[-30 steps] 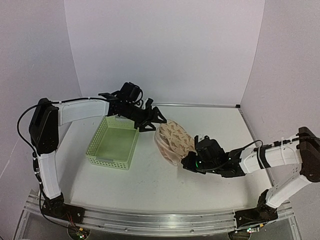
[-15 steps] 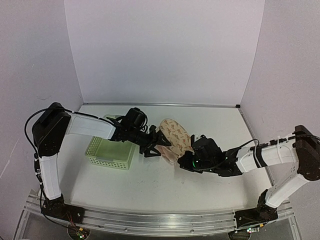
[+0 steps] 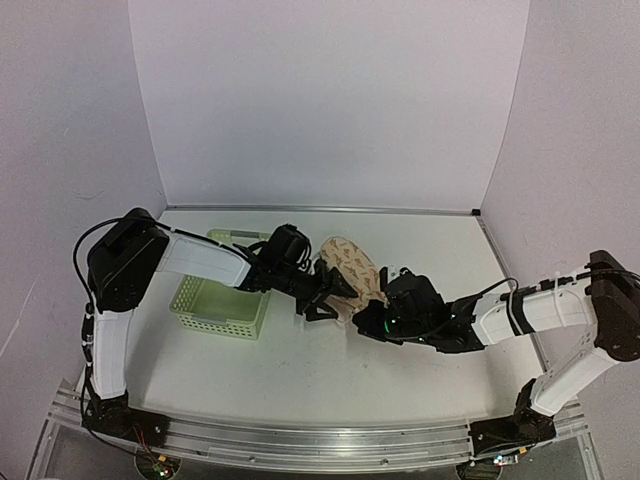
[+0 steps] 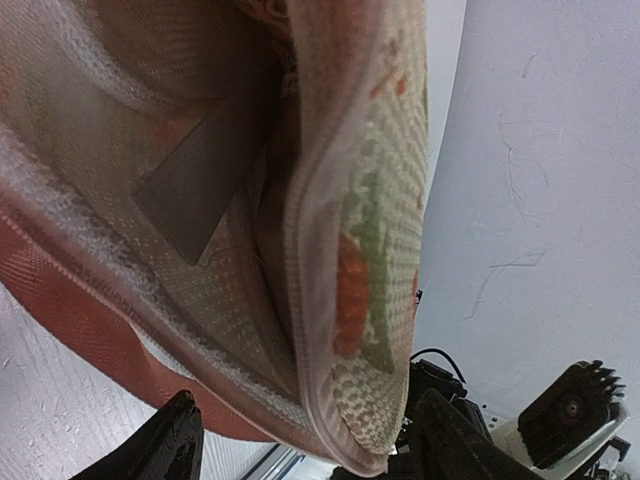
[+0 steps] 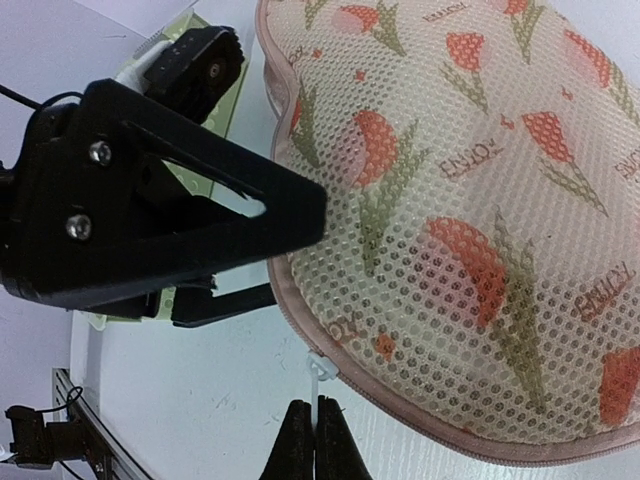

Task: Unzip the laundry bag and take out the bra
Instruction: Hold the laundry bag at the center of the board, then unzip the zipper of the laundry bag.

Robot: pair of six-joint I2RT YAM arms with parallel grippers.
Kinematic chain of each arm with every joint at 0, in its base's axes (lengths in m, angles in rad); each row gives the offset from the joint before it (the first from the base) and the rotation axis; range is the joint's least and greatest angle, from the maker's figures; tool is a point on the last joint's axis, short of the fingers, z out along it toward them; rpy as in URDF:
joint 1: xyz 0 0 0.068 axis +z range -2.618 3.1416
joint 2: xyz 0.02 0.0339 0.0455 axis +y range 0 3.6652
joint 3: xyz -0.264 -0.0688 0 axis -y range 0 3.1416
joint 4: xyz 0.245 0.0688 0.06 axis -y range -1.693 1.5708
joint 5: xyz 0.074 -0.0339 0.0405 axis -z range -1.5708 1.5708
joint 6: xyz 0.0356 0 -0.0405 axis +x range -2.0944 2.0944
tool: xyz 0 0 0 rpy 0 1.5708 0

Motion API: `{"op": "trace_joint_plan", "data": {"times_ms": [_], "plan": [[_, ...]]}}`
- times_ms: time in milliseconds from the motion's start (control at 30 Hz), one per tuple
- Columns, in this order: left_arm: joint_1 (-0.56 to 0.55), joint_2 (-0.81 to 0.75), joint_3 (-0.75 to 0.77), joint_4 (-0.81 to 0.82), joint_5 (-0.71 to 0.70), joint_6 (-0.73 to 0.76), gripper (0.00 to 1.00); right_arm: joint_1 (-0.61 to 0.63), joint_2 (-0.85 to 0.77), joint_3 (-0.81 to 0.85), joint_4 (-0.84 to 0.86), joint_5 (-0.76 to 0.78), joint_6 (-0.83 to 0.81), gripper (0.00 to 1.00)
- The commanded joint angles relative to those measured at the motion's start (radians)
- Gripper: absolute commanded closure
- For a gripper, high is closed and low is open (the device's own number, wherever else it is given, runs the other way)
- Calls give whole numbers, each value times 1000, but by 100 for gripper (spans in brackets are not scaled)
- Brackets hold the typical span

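**Top view.** Laundry bag [image 3: 352,268] sits mid-surface [image 3: 300,380], a little toward the far edge. Its long axis slants from far-left to near-right. Left pincer [image 3: 322,297] is at its left flank and right pincer [image 3: 385,306] at its near-right end. Green basket [image 3: 225,292] lies left of the bag, toward the left edge.

**Left wrist view.** The bag fills the frame, its pink rim dropping between the fingers [image 4: 178,445]. The fingers stand apart, one either side of the rim. Contact can't be made out.

**Right wrist view.** The right pincer's tips are pressed together, with the zip's thin tab between them. A small white zip pull [image 5: 319,367] sits on the edging just ahead of the tips, already held by its tab. The right arm is the one holding the pull, which lies straight ahead of its tips.
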Motion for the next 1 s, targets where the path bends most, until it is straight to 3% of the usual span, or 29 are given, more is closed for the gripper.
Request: {"op": "trace_joint_plan", "data": {"times_ms": [0,233,400,433,967], "plan": [[-9,26,72,51,20,-27,31,9,-21,3,62,-8,-19,100],[-9,44,83,55,12,-29,61,13,-45,-24,67,-8,-19,100],[-10,46,84,56,9,-26,96,20,-75,-54,65,-1,-15,100],[-9,46,84,56,9,-26,100,21,-85,-62,62,0,-14,100],[16,6,132,-15,68,117,100,22,-330,-274,-187,207,-29,100]]}}
